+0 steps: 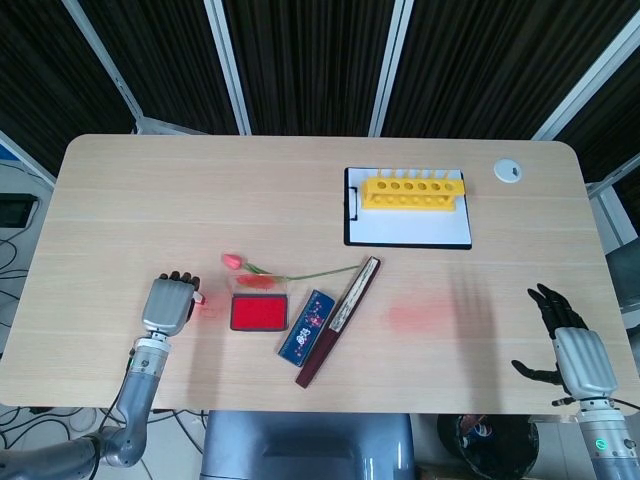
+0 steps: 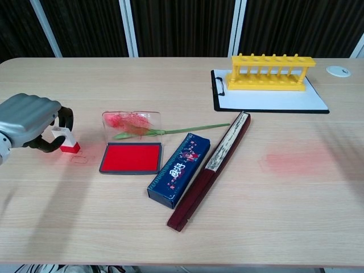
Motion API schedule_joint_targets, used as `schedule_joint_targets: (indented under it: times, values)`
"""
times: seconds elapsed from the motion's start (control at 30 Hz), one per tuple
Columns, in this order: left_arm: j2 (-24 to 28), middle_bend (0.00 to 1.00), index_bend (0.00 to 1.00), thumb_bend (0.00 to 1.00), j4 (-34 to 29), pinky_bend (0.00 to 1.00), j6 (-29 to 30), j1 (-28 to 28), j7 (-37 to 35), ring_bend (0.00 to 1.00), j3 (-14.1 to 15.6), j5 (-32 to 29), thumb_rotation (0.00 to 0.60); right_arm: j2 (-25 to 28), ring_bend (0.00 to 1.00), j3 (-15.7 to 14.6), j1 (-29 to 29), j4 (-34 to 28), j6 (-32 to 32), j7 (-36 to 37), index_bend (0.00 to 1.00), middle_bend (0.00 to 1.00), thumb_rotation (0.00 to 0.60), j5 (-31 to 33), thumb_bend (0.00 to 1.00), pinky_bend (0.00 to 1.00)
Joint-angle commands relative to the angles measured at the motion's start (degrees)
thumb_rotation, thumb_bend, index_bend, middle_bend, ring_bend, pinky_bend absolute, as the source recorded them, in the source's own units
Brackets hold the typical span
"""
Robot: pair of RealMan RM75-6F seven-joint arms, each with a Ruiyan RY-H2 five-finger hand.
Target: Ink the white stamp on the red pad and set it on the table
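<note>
My left hand (image 2: pixel 29 120) (image 1: pixel 167 304) grips the white stamp (image 2: pixel 67 140), a small white block with a red base, at the table's left side. The stamp's base sits at or just above the wood; I cannot tell whether it touches. A faint red print mark (image 2: pixel 79 160) lies on the table just right of it. The open red ink pad (image 2: pixel 131 157) (image 1: pixel 259 312) lies to the right of the stamp, its clear lid tipped back. My right hand (image 1: pixel 575 350) hangs at the table's front right corner, fingers spread, holding nothing.
An artificial pink rose (image 2: pixel 149 131) lies behind the pad. A blue patterned box (image 2: pixel 178 169) and a folded dark-red fan (image 2: pixel 211 169) lie right of it. A clipboard with a yellow test-tube rack (image 2: pixel 271 72) stands far right. A white disc (image 2: pixel 338 70) sits at the corner.
</note>
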Motion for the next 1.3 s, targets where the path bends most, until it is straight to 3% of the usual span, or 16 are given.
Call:
schedule_joint_targets:
  times: [0.03,0.4,0.57,0.77,1.03,1.3]
  values:
    - [0.05,0.39,0.45,0.40,-0.04,0.49,-0.04,0.05,0.06,0.36,-0.01,0.04,0.600,0.00,0.00,0.00,-0.01,-0.01,-0.01,0.01,0.01,0.00,0.600,0.02,0.15,0.19]
    - [0.47,0.25,0.34,0.34,-0.64,0.39,-0.69,0.16,1.65,0.26,-0.35,-0.70,0.600,-0.03,0.00,-0.01,-0.02,-0.04,0.00,0.01,0.01,0.00,0.600,0.02,0.15,0.19]
    - [1.04,0.10,0.18,0.19,-1.55,0.24,-0.67,0.25,2.21,0.12,-0.62,-1.01,0.600,0.00,0.00,0.00,-0.03,-0.07,0.01,0.06,0.01,0.00,0.600,0.02,0.15,0.19]
    - [3.96,0.00,0.09,0.15,-5.60,0.10,1.31,0.77,2.12,0.03,-0.79,0.45,0.600,0.00,0.00,-0.03,-0.02,-0.01,0.05,0.04,0.01,0.00,0.600,-0.12,0.15,0.19]
    - [14.70,0.00,0.02,0.12,-19.42,0.01,7.95,5.33,-1.68,0.00,0.63,4.20,0.600,-0.07,0.00,-0.14,-0.12,0.23,0.64,-0.65,0.01,0.00,0.600,-0.78,0.15,0.19]
    - [28.27,0.00,0.00,0.08,-28.34,0.00,16.27,13.21,-8.29,0.00,7.01,11.22,0.600,-0.38,0.00,-0.27,-0.21,0.66,1.22,-1.93,0.01,0.00,0.600,-1.39,0.15,0.19]
